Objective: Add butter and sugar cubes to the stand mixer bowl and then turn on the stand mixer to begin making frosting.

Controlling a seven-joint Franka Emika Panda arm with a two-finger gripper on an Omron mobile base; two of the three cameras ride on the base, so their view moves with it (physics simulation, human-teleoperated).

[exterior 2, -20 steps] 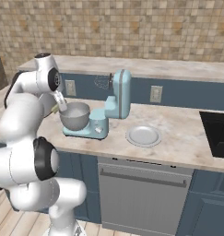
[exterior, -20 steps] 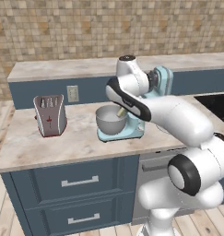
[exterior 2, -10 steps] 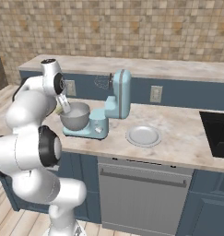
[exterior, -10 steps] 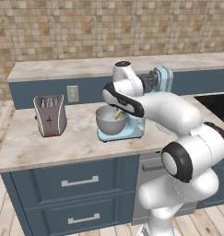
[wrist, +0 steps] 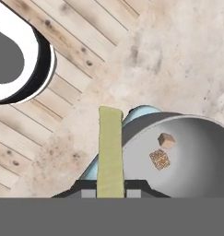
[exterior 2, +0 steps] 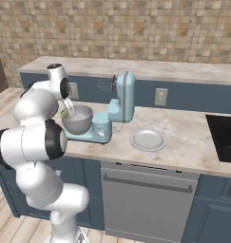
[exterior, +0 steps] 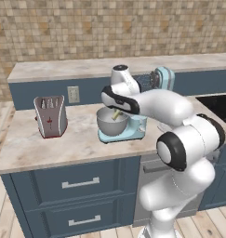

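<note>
While the arm reaches over the desk [exterior: 35, 148], the pincer [wrist: 110, 190] sits closed on the butter [wrist: 109, 152], a pale yellow strip clamped between the two dark fingertips and pointing away from the hand. Hand view: the far end of the butter lies at the rim of the stand mixer bowl [wrist: 201, 156], with most of its length over the light blue base and the marble surface just outside the bowl. Both sugar cubes [wrist: 162, 150] rest on the grey metal floor of the bowl, close together, one plain tan and one speckled.

Left base view: the pincer [exterior: 116, 115] hangs over the bowl's [exterior: 111, 122] near rim, and a sliver of yellow butter [exterior: 116, 115] shows against the grey metal. The bowl sits on the flat base of the stand mixer [exterior: 128, 131], whose head is tilted back with the wire whisk raised clear of the bowl.

Right base view: the bowl [exterior 2: 78, 120] stands on the mixer [exterior 2: 120, 102] base, and the pincer [exterior 2: 65, 112] is at its left edge. A round white plate [exterior 2: 148, 140] lies on the desk right of the mixer, apart from it. A grey boxy appliance with a red mark [exterior: 51, 116] stands on the desk to the left of the mixer, well apart.
</note>
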